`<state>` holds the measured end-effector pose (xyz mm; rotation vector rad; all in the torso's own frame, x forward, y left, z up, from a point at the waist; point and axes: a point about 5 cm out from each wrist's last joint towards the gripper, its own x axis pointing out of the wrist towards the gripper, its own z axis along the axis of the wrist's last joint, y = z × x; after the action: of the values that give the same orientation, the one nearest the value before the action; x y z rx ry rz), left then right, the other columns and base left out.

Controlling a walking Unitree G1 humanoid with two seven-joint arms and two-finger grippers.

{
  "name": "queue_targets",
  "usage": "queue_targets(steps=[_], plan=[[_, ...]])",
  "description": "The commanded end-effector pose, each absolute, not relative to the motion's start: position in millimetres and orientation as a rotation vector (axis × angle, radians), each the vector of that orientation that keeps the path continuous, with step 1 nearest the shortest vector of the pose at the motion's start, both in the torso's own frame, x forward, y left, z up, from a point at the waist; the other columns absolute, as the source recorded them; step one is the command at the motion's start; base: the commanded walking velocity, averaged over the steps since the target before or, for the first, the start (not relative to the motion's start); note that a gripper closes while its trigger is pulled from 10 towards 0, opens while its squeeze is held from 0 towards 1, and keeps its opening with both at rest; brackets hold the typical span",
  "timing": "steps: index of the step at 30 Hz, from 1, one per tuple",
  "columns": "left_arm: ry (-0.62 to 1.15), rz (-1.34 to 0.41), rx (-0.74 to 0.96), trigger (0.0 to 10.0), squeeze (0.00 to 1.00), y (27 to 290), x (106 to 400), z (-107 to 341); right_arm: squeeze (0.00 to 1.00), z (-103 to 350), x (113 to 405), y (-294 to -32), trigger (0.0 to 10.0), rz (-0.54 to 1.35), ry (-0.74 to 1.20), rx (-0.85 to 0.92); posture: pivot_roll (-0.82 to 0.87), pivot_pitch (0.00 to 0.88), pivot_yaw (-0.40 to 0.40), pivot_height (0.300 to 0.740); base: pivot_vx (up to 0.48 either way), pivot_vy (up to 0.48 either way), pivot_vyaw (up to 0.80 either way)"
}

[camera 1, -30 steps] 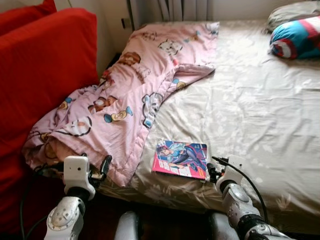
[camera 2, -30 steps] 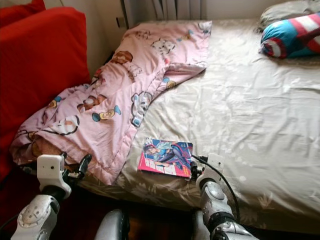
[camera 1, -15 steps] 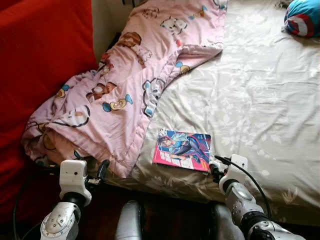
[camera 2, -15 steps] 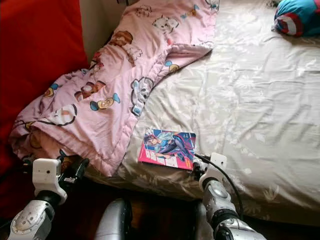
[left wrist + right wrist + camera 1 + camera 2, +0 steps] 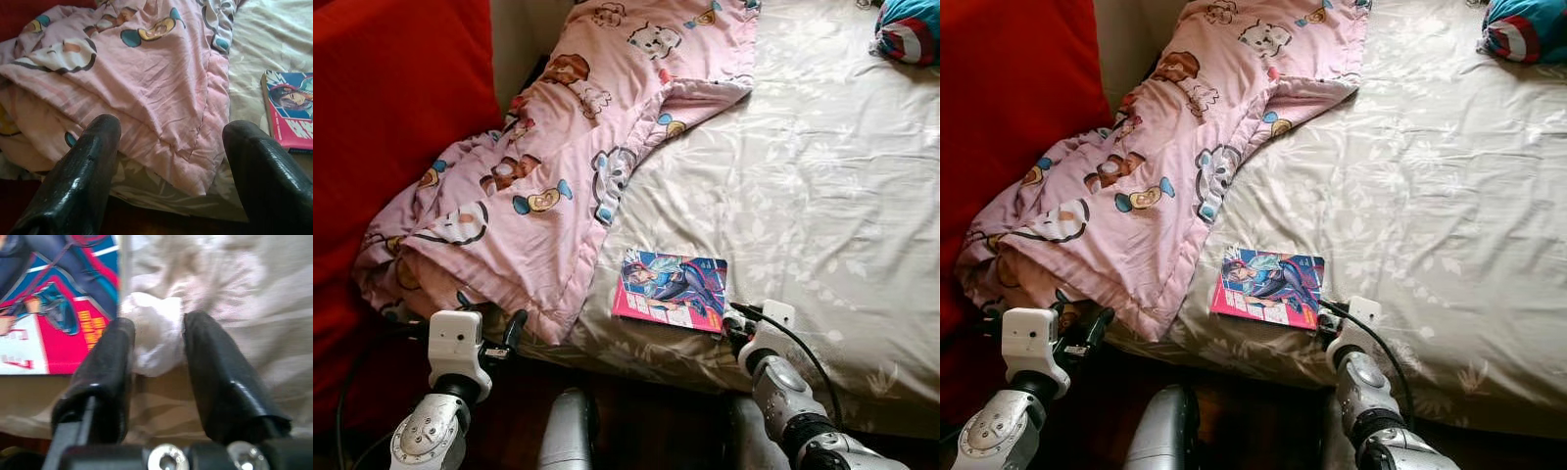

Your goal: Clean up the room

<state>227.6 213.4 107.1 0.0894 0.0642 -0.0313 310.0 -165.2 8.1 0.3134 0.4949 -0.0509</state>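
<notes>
- Pink quilted cotton, printed with cartoon animals, makes up the duvet point(image 5: 558, 166); we see it rumpled along the bed's left side, its near corner folded in soft layers and drooping over the mattress edge.
- Under it, the beige bed sheet point(image 5: 822, 206) has a pale floral print and fine creases.
- A flat, glossy comic book point(image 5: 670, 291), its cover pink, blue and red, lies on the sheet near the foot edge, just beside the duvet's hem.
- At the far right sits a plump red, white and blue cushion point(image 5: 909, 27).
- A big red upholstered cushion point(image 5: 391, 108) stands against the bed's left side, touching the duvet.
- Our left gripper point(image 5: 168, 161) hangs before the duvet's drooping corner with its smooth black fingers point(image 5: 83, 171) spread wide, holding nothing.
- Our right gripper point(image 5: 156, 357) is at the bed's edge, just beside the comic's right corner; its fingers point(image 5: 105, 377) stand a little apart with a crumpled white tissue between them.
- The close wrist view is blurred, so we think the pads are pinching that tissue, but we cannot tell whether they truly grip it.
</notes>
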Motion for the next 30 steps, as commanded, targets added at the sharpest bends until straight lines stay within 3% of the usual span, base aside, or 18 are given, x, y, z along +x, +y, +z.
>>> queue_targets(steps=[1, 19, 30], plan=[[0.074, -0.016, 0.109, 10.0, 0.00, 219.2, 223.7, 108.2, 0.00, 5.9, 308.7, -157.0, 0.0, -0.028, 0.507, 0.328, 0.18, 0.252, 0.135, 0.614, 0.000, 0.000, 0.00], [0.086, -0.017, 0.104, 10.0, 0.00, 216.1, 225.9, 102.9, 0.00, 0.8, 303.2, -163.0, 0.0, -0.036, 0.522, 0.312, 0.16, 0.239, 0.127, 0.614, 0.000, 0.000, 0.00], [0.080, 0.023, 0.069, 10.0, 0.00, 210.7, 243.0, 88.0, 0.00, 10.2, 307.7, -188.3, 0.0, -0.130, 0.447, 0.295, 0.09, 0.143, 0.063, 0.614, 0.000, 0.000, 0.00]])
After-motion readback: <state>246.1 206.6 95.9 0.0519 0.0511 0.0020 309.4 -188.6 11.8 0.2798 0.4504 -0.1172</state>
